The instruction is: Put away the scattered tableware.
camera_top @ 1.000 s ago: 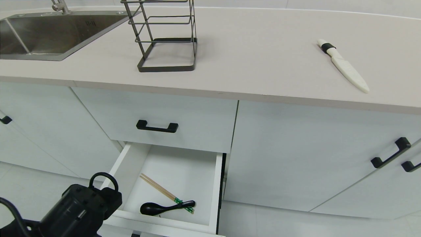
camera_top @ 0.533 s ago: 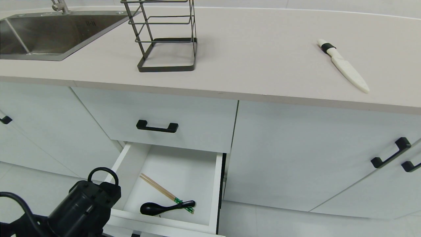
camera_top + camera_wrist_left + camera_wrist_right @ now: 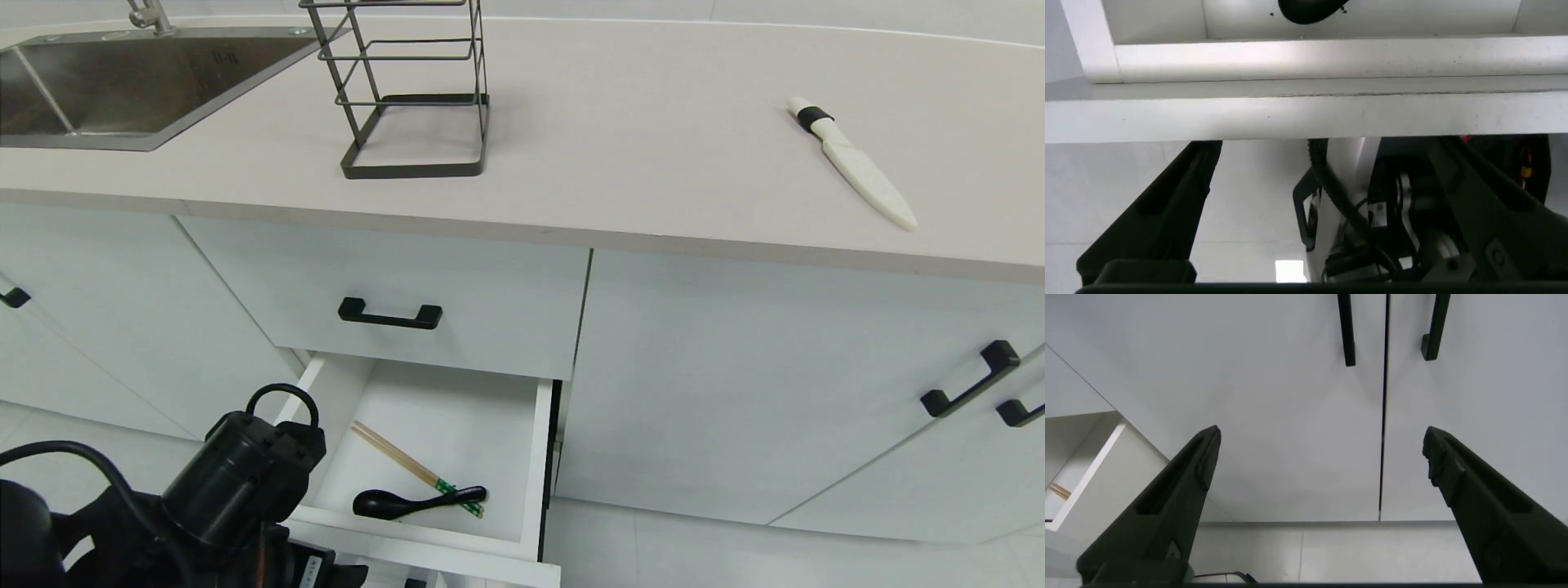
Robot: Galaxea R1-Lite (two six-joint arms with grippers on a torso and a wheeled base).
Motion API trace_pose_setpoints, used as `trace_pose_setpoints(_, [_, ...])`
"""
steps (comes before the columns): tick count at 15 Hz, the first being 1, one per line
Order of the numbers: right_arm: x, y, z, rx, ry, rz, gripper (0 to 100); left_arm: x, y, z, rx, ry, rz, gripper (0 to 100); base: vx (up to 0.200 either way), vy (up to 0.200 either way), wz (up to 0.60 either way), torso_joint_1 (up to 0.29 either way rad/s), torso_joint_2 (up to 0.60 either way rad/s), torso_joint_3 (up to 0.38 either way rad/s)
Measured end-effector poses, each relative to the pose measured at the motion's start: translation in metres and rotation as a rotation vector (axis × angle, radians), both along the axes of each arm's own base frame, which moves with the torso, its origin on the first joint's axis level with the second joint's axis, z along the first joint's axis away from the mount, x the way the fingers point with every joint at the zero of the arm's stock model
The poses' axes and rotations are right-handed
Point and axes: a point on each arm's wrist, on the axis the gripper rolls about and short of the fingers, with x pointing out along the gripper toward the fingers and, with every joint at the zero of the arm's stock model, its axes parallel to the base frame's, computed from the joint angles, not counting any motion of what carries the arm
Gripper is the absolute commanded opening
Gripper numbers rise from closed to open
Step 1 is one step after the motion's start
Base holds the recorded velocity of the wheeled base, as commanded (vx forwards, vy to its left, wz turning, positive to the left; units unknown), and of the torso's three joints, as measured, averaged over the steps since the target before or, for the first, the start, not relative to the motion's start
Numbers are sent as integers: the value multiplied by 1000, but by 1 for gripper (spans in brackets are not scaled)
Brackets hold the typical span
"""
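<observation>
drawer point(image 3: 408, 536) slid inward, knife point(image 3: 853, 163) lying diagonally, tip pointing near-right

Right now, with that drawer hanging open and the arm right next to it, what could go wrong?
1. The left arm sits by the open drawer, at its front corner; a clumsy move might knock it.
2. The spoon and chopsticks lie loose near the drawer's front, so a hard shove could send them sliding.
3. The knife lies out on the counter; shutting the drawer now would leave it behind.
</observation>
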Motion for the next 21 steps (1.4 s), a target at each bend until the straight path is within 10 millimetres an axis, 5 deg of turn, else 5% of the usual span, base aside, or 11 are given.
trace_pose_setpoints(21, [0, 0, 0, 0, 0, 0, 100, 62, -5, 4, -61, -264, 13, 100, 0, 0, 0, 0, 0, 0])
